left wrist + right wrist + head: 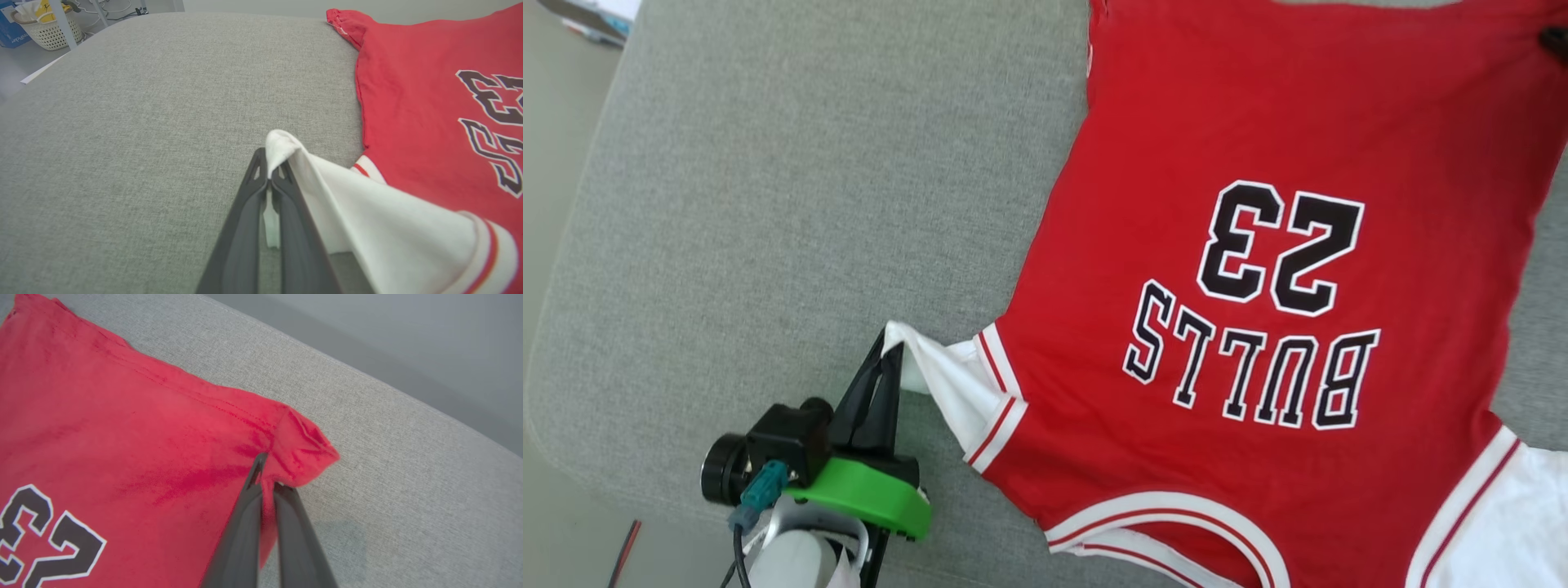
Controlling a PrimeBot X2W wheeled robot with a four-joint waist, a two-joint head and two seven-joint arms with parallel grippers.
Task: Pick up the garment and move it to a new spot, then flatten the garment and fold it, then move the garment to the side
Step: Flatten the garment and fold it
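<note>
— Red shirt [1258, 245]: where does it lie, and in what attitude?

— Spread printed side up on the grey cushion [768, 204], toward the robot's right in the head view. The collar faces the robot, so the lettering reads upside down, and the hem runs along the far edge. The body lies mostly flat.

— State of the left gripper [267, 177]?

— Fingers pressed together on the tip of the white sleeve [947, 380]. A fold of white cloth shows between them in the left wrist view. The sleeve rises off the cushion to the fingertips, drawn out away from the body.

— And the right gripper [265, 475]?

— Fingers closed on the far hem corner [304, 445]. Red cloth is nipped between them and bunches just ahead of the tips.

— Why those two points?

— Judgement: they are opposite extremes of the shirt, the near left sleeve and the far right hem. Tension between two such points takes slack out along the diagonal. This reads as the flattening step, or as a hold taken before dragging the shirt to its new spot. Which of the two cannot be settled.

— Precaution for the next move?

— Thin jersey cloth is likely to stretch and slip. Both holds are small pinches at an edge. Pull evenly and low, or a corner may escape.
</note>
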